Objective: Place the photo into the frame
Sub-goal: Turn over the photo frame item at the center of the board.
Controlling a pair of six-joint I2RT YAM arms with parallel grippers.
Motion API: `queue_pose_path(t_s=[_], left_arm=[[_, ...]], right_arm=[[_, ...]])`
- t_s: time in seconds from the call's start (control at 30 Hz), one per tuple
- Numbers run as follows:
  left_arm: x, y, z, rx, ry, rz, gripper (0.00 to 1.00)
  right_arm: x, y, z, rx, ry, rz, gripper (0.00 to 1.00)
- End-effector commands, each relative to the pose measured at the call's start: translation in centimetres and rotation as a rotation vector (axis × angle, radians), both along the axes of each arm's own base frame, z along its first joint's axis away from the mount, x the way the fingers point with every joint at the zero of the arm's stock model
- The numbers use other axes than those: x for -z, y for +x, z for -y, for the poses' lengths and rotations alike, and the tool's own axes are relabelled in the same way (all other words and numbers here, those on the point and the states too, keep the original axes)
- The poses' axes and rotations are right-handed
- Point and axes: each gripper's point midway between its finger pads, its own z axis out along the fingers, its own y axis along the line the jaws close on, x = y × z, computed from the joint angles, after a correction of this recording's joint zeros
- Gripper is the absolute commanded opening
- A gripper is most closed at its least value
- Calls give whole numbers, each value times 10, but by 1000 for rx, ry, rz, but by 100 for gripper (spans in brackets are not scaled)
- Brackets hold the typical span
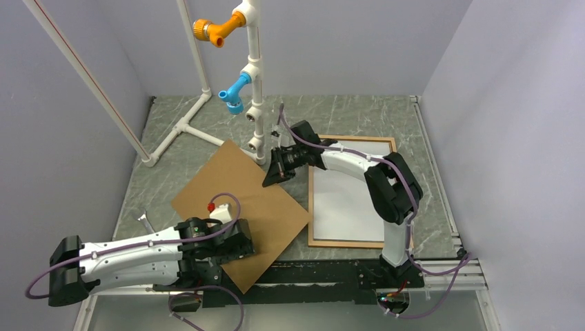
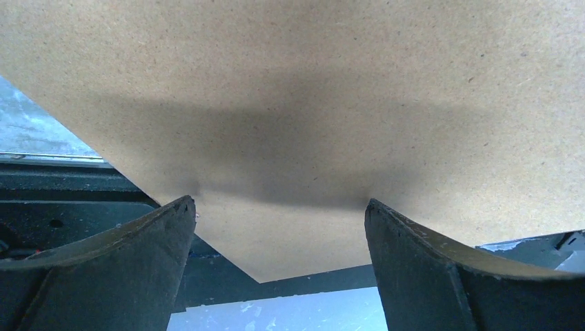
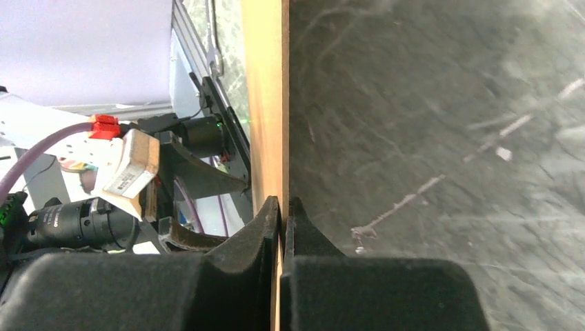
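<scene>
Hardboard (image 1: 241, 200) is lying diagonally across the middle of the counter (image 1: 359, 114). Its near corner is reaching over the black rail (image 1: 310, 276) at the near edge. The right pincer (image 1: 277, 171) is clenching on the board's far right edge, roughly midway along it. In the right wrist view its fingers (image 3: 265, 227) are pressing the thin sheet between them, seen edge-on. Whether that edge is being raised off the counter is not showing clearly.

The left pincer (image 1: 234, 247) is hanging over the near part of the board, released. Its fingers (image 2: 138, 248) are standing wide apart and gripping nothing, with the bare brown surface and the board's near corner showing between them.

The frame (image 1: 352, 141) is lying flat on the right side of the counter, just right of the board. The board's right corner is coming up to its left rail, though contact there is too close to tell. The photo (image 1: 345, 203) is lying inside the frame, white back up, filling it almost from rail to rail. The right arm is reaching across its far part.

A white pipe stand (image 1: 252, 83) with orange and blue fittings is standing at the far side, just beyond the board.
</scene>
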Motion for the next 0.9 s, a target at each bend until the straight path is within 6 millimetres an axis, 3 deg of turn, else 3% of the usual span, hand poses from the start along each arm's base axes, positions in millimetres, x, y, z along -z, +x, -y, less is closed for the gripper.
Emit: queue_pose_path(t_s=[0.0, 0.33, 0.63, 0.87], left_arm=[[-19, 7, -2, -39, -29, 47, 95], [-36, 12, -2, -62, -101, 93, 95], [-45, 16, -5, -72, -123, 124, 95], [-50, 18, -3, -77, -153, 144, 95]], right_arm=[[-7, -40, -17, -91, -112, 51, 0], [-53, -49, -11, -57, -143, 144, 0], [-119, -64, 10, -22, -61, 237, 0], [-134, -74, 38, 1, -130, 296, 0]])
